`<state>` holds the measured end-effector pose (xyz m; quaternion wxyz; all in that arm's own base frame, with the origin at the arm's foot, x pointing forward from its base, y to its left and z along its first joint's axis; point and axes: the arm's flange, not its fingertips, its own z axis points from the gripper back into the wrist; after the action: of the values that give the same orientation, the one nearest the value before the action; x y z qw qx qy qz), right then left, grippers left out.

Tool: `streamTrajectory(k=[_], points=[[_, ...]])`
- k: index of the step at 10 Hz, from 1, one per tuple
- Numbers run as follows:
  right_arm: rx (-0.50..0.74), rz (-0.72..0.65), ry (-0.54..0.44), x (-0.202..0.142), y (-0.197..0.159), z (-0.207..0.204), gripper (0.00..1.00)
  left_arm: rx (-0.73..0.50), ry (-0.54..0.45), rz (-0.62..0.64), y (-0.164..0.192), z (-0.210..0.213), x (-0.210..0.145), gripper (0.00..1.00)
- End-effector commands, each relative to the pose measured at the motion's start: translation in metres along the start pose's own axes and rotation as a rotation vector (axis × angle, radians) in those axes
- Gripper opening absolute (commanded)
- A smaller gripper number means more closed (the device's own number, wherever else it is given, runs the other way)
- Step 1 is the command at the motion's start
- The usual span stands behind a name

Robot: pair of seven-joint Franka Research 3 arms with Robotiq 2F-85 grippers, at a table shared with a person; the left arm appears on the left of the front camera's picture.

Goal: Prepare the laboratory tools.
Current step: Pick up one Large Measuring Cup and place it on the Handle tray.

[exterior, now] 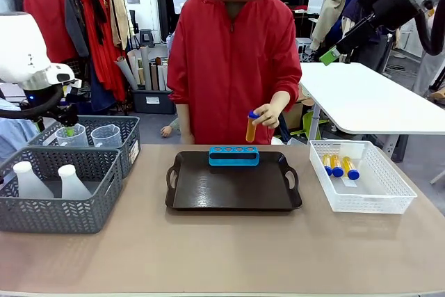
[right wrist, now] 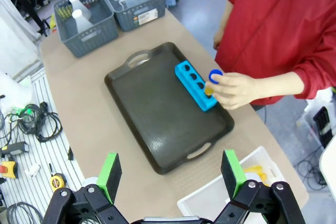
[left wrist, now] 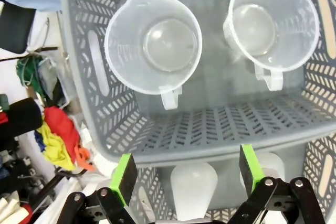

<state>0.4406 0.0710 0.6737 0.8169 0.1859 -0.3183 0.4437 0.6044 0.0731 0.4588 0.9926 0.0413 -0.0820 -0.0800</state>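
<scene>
A person's hand holds a blue-capped tube of orange liquid (exterior: 251,126) (right wrist: 214,78) over the blue rack (exterior: 233,156) (right wrist: 195,84) at the far edge of the dark tray (exterior: 233,193). Three more tubes (exterior: 339,165) lie in the white mesh basket (exterior: 389,196). Two clear handled beakers (left wrist: 153,45) (left wrist: 272,22) stand in the rear grey basket (exterior: 131,145). Two white flasks (exterior: 31,179) (exterior: 71,181) stand in the front grey basket. My left gripper (left wrist: 187,174) (exterior: 67,128) hangs open above the beakers. My right gripper (right wrist: 170,171) (exterior: 330,55) is open, high above the table's right side.
The two grey baskets (right wrist: 89,11) fill the table's left end. The white basket (right wrist: 220,195) sits to the right of the tray (right wrist: 157,114). A second white table (exterior: 375,99) stands behind at the right. A clothes rack (exterior: 83,19) is at the back left. Bare tabletop lies in front of the tray.
</scene>
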Motion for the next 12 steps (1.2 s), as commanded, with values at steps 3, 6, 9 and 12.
streamTrajectory(k=[3, 6, 9, 12], points=[[0.004, 0.006, -0.003, 0.000, 0.000, 0.001, 1.00, -0.024, -0.049, 0.053, 0.014, -0.026, 0.018, 1.00], [0.004, 0.006, -0.003, 0.000, 0.000, 0.001, 1.00, -0.050, -0.045, 0.071, 0.025, -0.047, 0.025, 1.00], [0.004, 0.006, -0.003, 0.000, 0.000, 0.001, 1.00, -0.054, -0.035, 0.073, 0.027, -0.056, 0.026, 1.00], [0.004, 0.006, -0.003, 0.000, 0.000, 0.001, 1.00, -0.051, -0.025, 0.083, 0.033, -0.072, 0.028, 1.00]])
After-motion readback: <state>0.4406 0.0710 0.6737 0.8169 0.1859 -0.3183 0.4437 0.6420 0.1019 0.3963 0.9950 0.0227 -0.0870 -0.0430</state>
